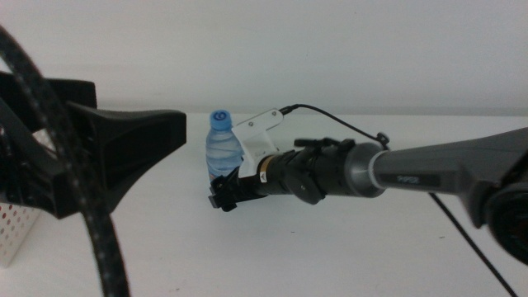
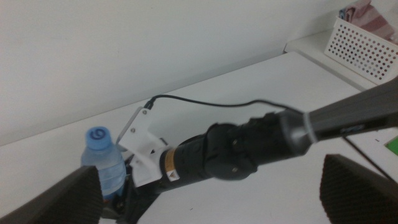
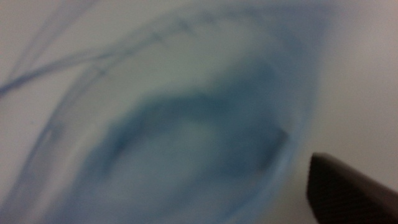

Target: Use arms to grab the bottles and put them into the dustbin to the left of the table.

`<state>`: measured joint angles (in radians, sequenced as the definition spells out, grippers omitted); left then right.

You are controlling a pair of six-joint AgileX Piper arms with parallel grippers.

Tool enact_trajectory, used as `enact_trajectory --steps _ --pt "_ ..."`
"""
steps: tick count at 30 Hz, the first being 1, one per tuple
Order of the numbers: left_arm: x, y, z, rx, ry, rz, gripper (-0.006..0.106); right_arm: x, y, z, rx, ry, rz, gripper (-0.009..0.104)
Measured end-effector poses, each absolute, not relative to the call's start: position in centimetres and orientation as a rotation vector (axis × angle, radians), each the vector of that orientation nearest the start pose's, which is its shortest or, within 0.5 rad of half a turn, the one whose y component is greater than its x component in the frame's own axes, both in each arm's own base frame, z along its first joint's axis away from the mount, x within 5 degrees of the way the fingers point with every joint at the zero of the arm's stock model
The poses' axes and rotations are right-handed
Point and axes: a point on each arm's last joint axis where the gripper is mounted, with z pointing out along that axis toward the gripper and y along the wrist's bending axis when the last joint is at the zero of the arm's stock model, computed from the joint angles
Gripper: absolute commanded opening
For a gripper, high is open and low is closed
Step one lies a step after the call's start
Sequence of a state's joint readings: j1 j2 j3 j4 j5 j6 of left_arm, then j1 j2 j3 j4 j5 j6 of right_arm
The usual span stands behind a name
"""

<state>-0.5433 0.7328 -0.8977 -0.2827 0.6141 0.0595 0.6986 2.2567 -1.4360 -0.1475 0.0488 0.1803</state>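
Clear blue-capped water bottle [image 1: 221,148], upright.

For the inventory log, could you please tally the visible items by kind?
Small clear plastic water bottle with blue cap: 1
White perforated plastic basket: 1
Black-jawed robot hands: 2, left hand, right hand
Total: 4

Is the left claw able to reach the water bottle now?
Probably not: the right claw is already at the water bottle, its arm crossing before the open left claw.
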Motion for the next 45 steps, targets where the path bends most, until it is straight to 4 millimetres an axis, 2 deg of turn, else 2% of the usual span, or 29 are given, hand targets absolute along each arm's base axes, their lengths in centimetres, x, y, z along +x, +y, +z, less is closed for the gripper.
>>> enact_trajectory --steps 6,8,13,17,19,22,25,28,30,35,38,42,45 --pt "11.0 -8.4 39.4 0.470 1.904 -0.632 0.094 34.3 28.6 14.6 -0.724 2.398 0.317 0.083" --pt "11.0 -8.4 39.4 0.470 1.904 -0.632 0.094 33.2 27.9 16.9 -0.726 2.410 0.331 0.083" --pt "11.0 -8.4 39.4 0.470 1.904 -0.632 0.094 29.3 25.4 24.1 -0.778 2.435 0.371 0.083" --pt "11.0 -8.4 39.4 0.470 1.904 -0.632 0.094 25.5 22.4 30.5 -0.807 2.401 0.388 0.083" --pt "11.0 -8.4 39.4 0.470 1.904 -0.632 0.094 23.1 20.2 34.4 -0.810 2.332 0.388 0.083" --pt "11.0 -8.4 39.4 0.470 1.904 -0.632 0.094 20.0 17.2 38.2 -0.811 2.259 0.367 0.083" --pt "11.0 -8.4 39.4 0.470 1.904 -0.632 0.094 17.1 14.6 40.4 -0.815 2.244 0.345 0.083" --pt "11.0 -8.4 39.4 0.470 1.904 -0.632 0.094 14.9 12.6 41.2 -0.819 2.251 0.328 0.083" --pt "11.0 -8.4 39.4 0.470 1.904 -0.632 0.094 13.7 11.5 41.0 -0.823 2.259 0.311 0.083" --pt "11.0 -8.4 39.4 0.470 1.904 -0.632 0.094 11.3 9.4 37.4 -0.819 2.243 0.315 0.083" --pt "11.0 -8.4 39.4 0.470 1.904 -0.632 0.094 9.7 8.1 35.6 -0.801 2.139 0.350 0.083" --pt "11.0 -8.4 39.4 0.470 1.904 -0.632 0.094 8.1 6.8 34.2 -0.818 2.014 0.358 0.083" --pt "11.0 -8.4 39.4 0.470 1.904 -0.632 0.094 7.3 6.2 34.1 -0.807 1.947 0.380 0.083"
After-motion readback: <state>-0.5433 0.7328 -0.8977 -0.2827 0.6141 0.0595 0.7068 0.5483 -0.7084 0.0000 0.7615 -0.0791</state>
